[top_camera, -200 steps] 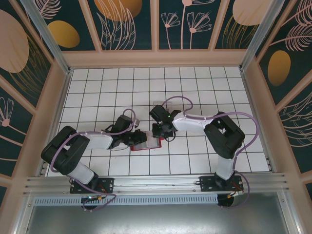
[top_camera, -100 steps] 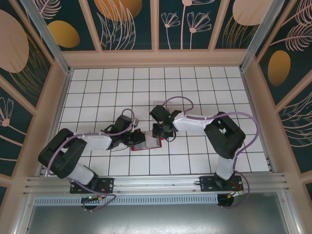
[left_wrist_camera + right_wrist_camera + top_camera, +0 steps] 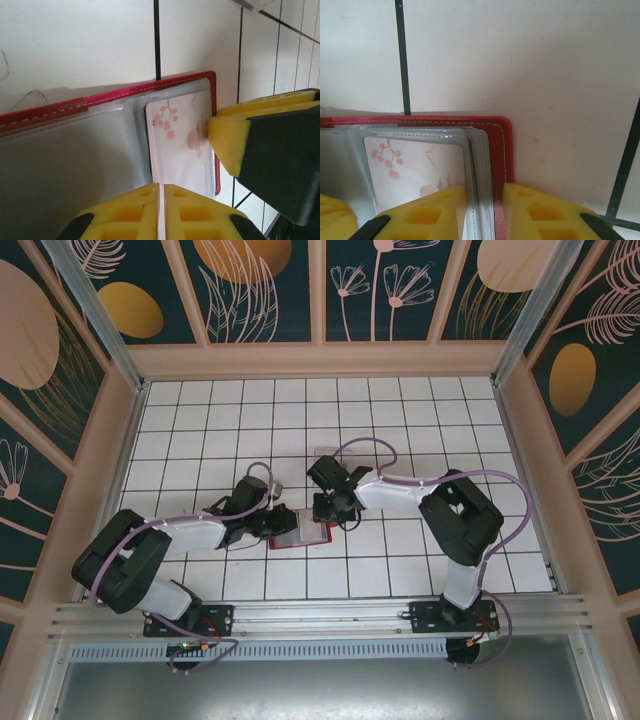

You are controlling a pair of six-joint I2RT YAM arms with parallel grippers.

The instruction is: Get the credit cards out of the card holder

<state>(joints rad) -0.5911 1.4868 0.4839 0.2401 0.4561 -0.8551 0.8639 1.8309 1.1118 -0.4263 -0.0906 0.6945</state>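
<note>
Grippers meet over the red card holder [image 3: 303, 537] lying open on the white tiled table [image 3: 400, 420]. We see the left gripper [image 3: 161, 189] closed to a slit above the clear sleeves [image 3: 75, 150], the right gripper [image 3: 484, 192] part open over the holder's sleeve edge, and a blossom-printed credit card [image 3: 180, 145] pocketed between them.

white tiled tabletop [image 3: 400, 410] with dark grout, enclosed by floral-patterned walls [image 3: 260, 290].
</note>
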